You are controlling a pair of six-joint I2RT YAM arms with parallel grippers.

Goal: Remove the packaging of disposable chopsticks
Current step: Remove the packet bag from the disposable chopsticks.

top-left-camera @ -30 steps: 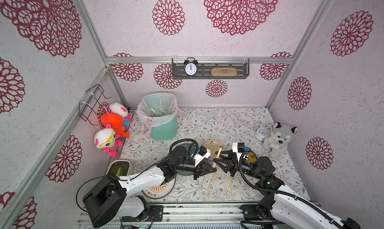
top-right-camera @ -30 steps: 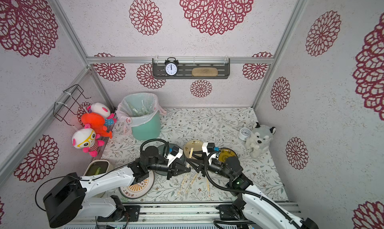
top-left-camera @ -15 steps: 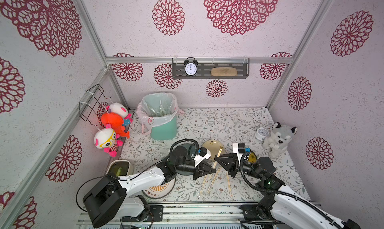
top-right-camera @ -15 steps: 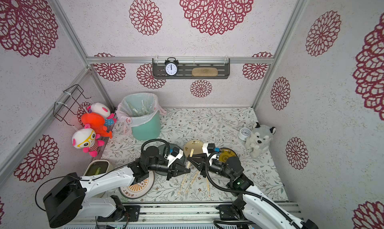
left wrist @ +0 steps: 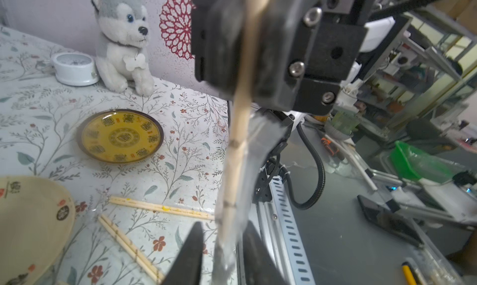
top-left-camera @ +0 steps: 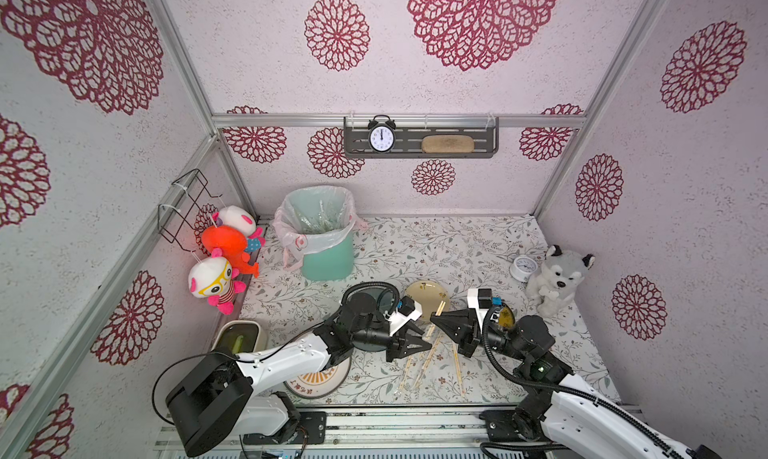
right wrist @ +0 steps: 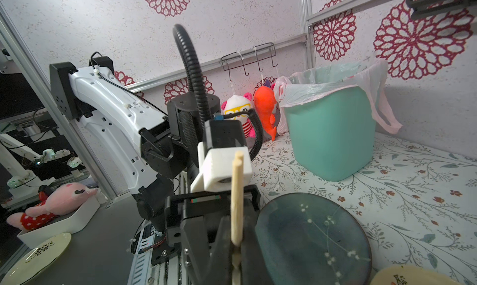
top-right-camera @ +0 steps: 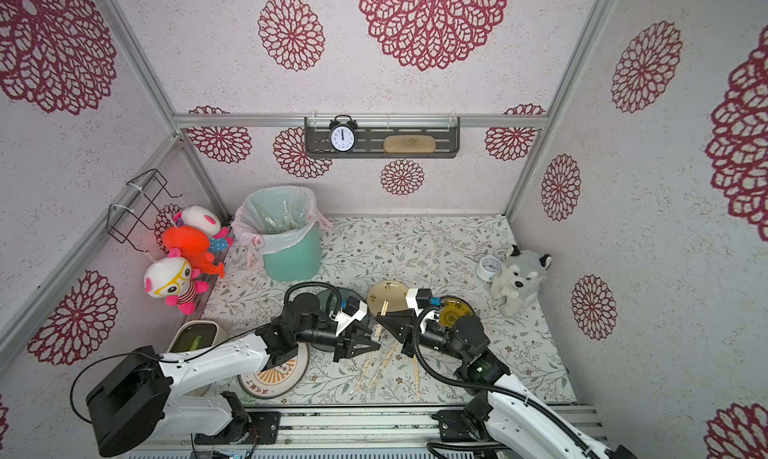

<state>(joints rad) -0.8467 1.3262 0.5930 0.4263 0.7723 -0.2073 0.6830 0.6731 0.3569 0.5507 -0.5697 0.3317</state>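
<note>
**Item:** pair of chopsticks (right wrist: 236, 193), partly wrapped.

**Location:** held in the air over the near middle of the table (top-left-camera: 436, 249), between the two arms.

**Hold:** the right gripper (right wrist: 236, 246) is clenched across both sticks, with bare wood standing out past its jaws. The sleeve (left wrist: 254, 152), clear and crinkled, is seen over the end nearer the left arm. There it passes between the fingers of the left gripper (left wrist: 222, 247), whose jaws are parted and not seen to press it.

**Handling (judged):**
- The sticks are light, stiff and thin, and are likely to pivot or snap if levered, so they are best gripped across both sticks on bare wood.
- The sleeve is almost weightless, limp and slippery. It is best pinched at its loose end beyond the wood and drawn straight along the sticks.

**Surface:** a flat, matt cloth with a floral print.
- Loose chopsticks (top-left-camera: 424, 361) are scattered near the front edge.
- A cream plate (top-left-camera: 411, 288), a yellow plate (left wrist: 121, 136) and a dark plate (right wrist: 309, 239) are set around the work area.

**Room:** patterned walls enclose the far, left and right sides.
- A lined bin (top-left-camera: 328, 261) stands at the far left.
- A plush dog (top-left-camera: 557, 278) sits at the right.
</note>
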